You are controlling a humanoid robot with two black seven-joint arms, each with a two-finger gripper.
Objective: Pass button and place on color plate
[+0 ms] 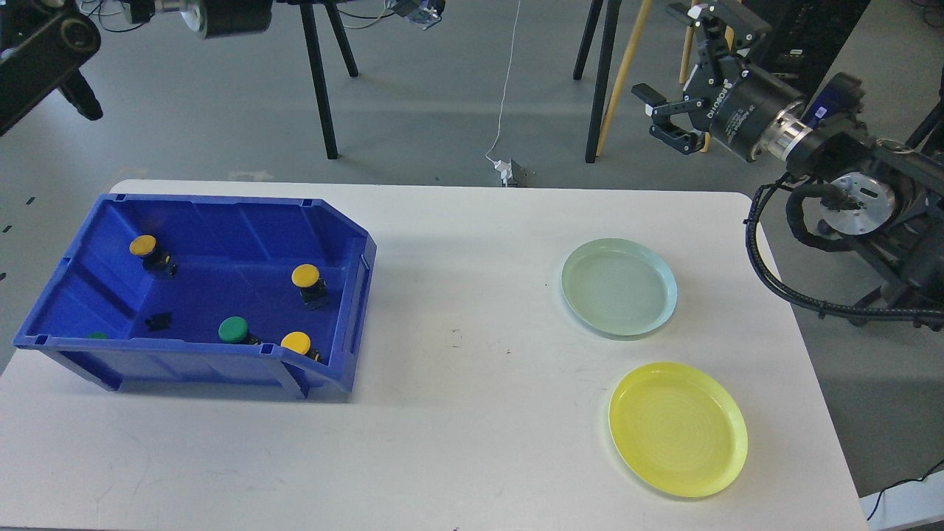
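right fingers (682, 81) apart over grey floor (442, 110); left fingers unseen; white table (472, 369) bears blue bin (221, 236).

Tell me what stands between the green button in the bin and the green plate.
The bin's right wall. The green button sits inside the bin near its front wall, so it must be lifted over the rim. Beyond that, the table between the bin and the green plate shows nothing in the way.

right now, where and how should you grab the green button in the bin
Probably by the round cap of the green button, fingers straddling it from straight above. It sits cap-up near the front wall of the blue bin, whose walls block a side approach.
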